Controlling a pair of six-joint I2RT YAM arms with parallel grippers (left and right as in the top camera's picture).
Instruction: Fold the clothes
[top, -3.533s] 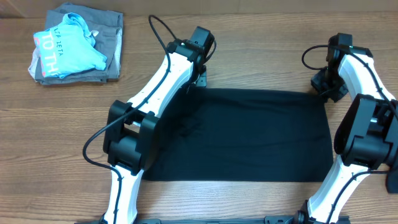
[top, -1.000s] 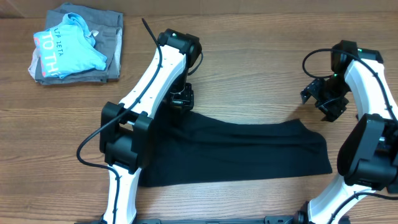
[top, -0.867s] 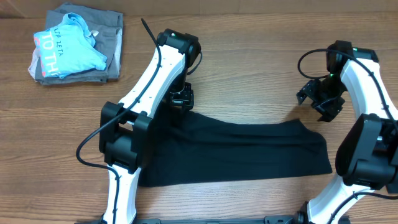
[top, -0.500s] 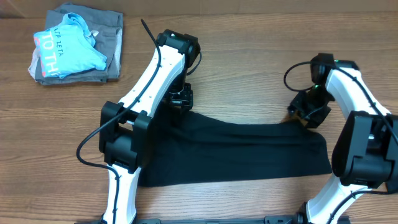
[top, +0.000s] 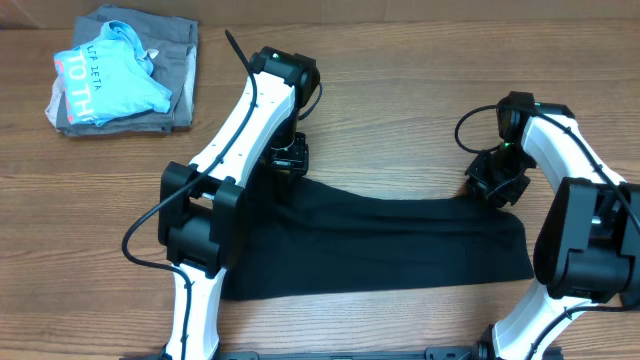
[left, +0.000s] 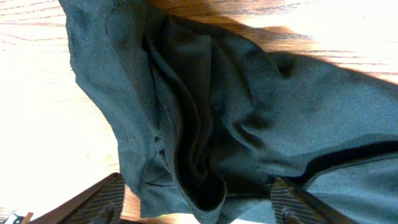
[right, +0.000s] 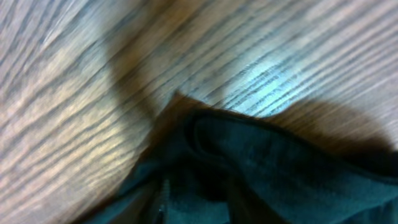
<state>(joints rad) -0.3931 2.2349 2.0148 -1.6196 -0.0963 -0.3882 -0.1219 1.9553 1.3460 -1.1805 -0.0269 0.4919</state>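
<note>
The black clothes (top: 400, 240) lie spread across the table, their far edge sagging toward the front in the middle. My left gripper (top: 288, 158) is over the far left corner. In the left wrist view its fingers (left: 106, 200) stand wide apart and open (left: 199, 202), with a bunched fold of the clothes (left: 236, 106) between them. My right gripper (top: 493, 188) is down on the far right corner. In the blurred, dark right wrist view it (right: 202, 202) straddles a raised fold of the clothes (right: 280, 168); how tightly is unclear.
A light blue shirt with lettering (top: 105, 75) lies on a grey folded garment (top: 180, 70) at the back left. Black cables loop off both arms near the wrists (top: 475, 125). Bare wooden table (top: 400, 90) lies beyond the clothes.
My right gripper has moved left and down onto the far right corner of the clothes, its jaws narrowing. The left gripper has moved toward the front, still over the far left corner.
</note>
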